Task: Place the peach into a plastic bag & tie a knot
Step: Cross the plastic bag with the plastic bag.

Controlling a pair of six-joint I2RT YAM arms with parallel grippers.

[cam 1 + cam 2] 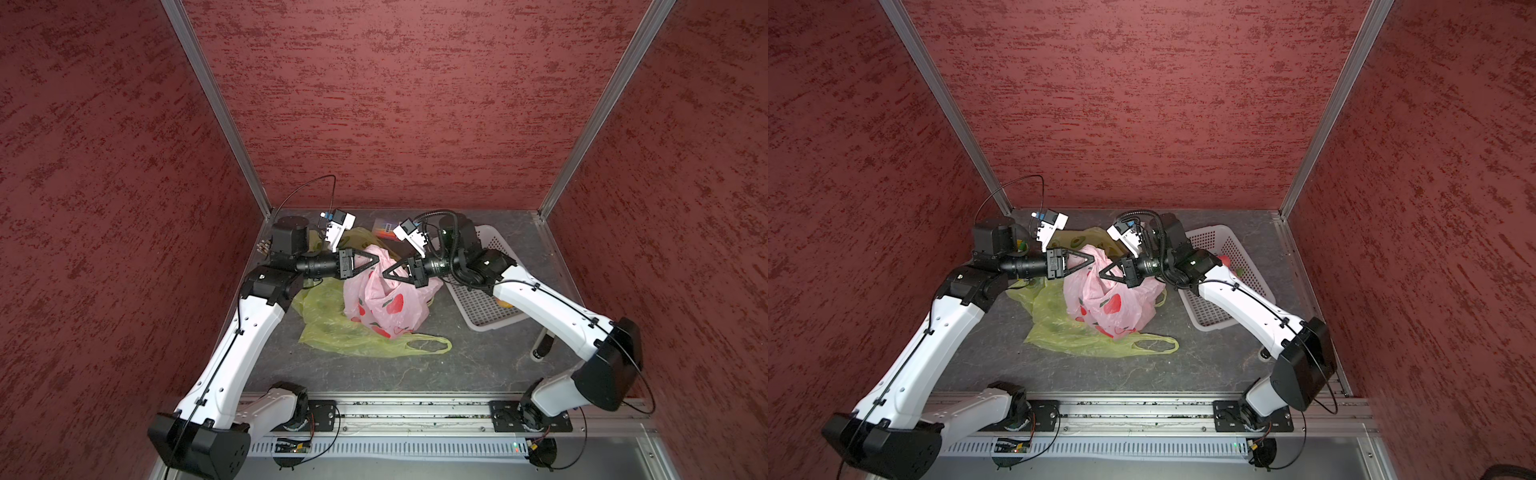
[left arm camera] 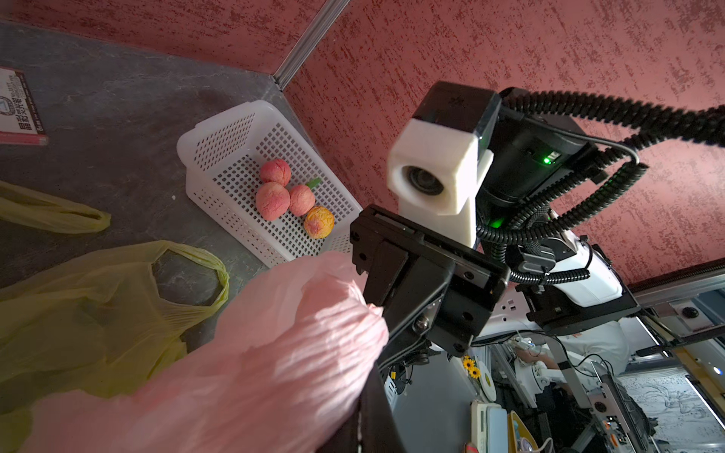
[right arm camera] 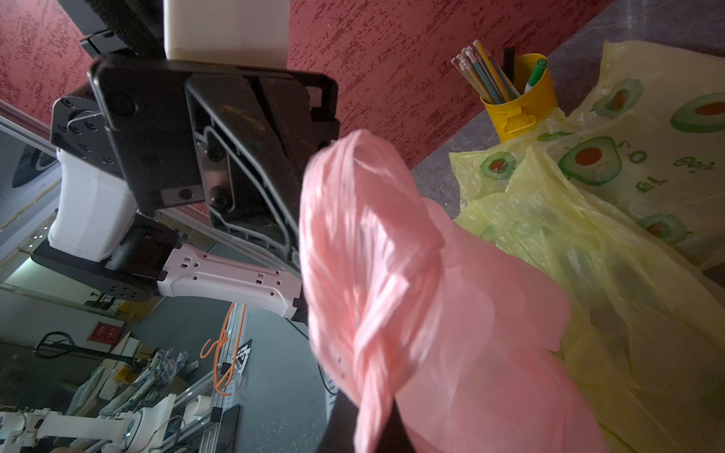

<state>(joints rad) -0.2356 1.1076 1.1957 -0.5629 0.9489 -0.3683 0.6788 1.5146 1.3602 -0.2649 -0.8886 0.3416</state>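
Pink and printed with red fruit, the plastic bag (image 1: 384,305) stands crumpled and bulging at mid-table on a flattened yellow-green bag (image 1: 332,332); its contents cannot be seen. Just above it, the left gripper (image 1: 375,260) and right gripper (image 1: 385,275) point at each other, each clamped on a bunched strand of the bag's top. Four peaches (image 2: 274,200) lie in the white basket (image 2: 219,137) under the right arm. A yellow cup (image 3: 521,106) holds pens.

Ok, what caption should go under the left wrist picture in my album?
Right end effector pinches the pink bag at its bunched top; four peaches wait in the white basket nearby.
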